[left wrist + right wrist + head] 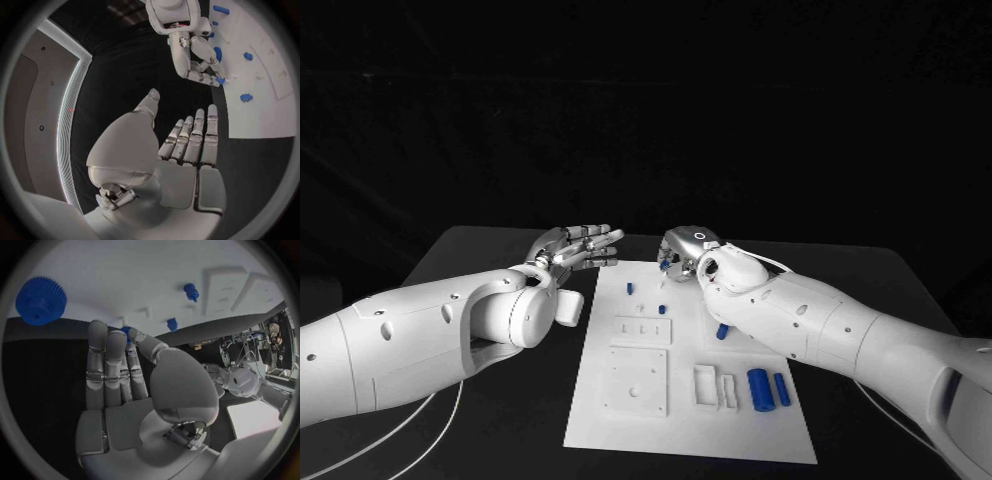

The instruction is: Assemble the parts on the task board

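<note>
Black surface (pixel 502 250) carried the task board (pixel 689 440) | right robot hand (pixel 682 252) at board's far edge pinched a small blue part (pixel 127 330) | left robot hand (pixel 581 245) spread empty beside board | risk: thin fingertip pinch could drop part.

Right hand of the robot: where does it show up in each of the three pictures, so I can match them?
Head view: the right hand is over the far end of the white board, just right of middle.
Left wrist view: it hangs beyond the left hand's fingertips, at the board's edge.
Right wrist view: it takes the middle, pinching a small blue piece.
Shared landmark: the white board.
</note>
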